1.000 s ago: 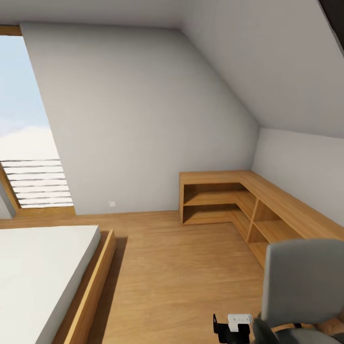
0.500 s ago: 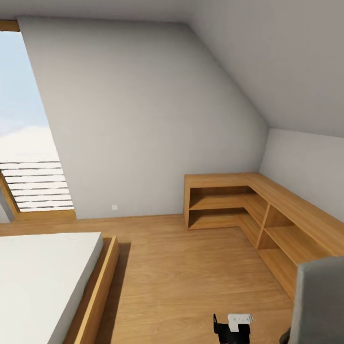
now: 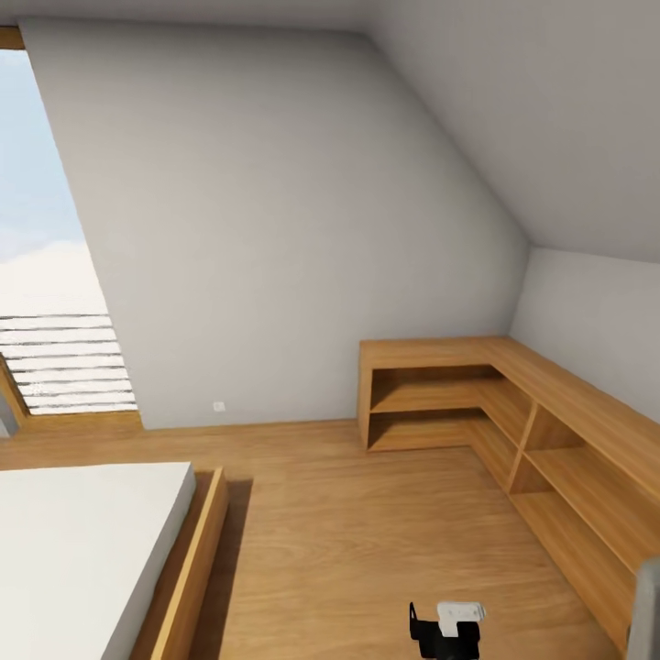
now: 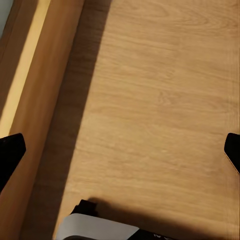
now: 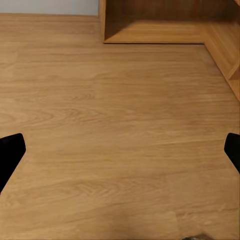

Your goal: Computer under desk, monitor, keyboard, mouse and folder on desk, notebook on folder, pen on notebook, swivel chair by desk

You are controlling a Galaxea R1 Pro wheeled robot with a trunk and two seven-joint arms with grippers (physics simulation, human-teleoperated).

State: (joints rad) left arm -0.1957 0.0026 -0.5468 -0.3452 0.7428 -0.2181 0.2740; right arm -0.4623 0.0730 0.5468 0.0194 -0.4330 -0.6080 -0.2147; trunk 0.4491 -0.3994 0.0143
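Note:
I am in the bedroom, facing a sloped grey wall over a light-wood floor. A thin grey sliver of the swivel chair shows at the lower right edge of the head view. My left gripper is open and holds nothing; it hangs over bare floor beside the wooden bed frame. My right gripper is open too, empty, above floor boards with the low cabinet's corner ahead of it.
A bed with a white mattress in a wooden frame fills the lower left. A low light-wood L-shaped cabinet runs along the right wall. A slanted window is at far left. A black-and-white part of my body shows at bottom centre.
The head view has moved forward, so the cabinet and chair slide right in the picture; the chair's grey back has shrunk from a large shape to a sliver at the edge.

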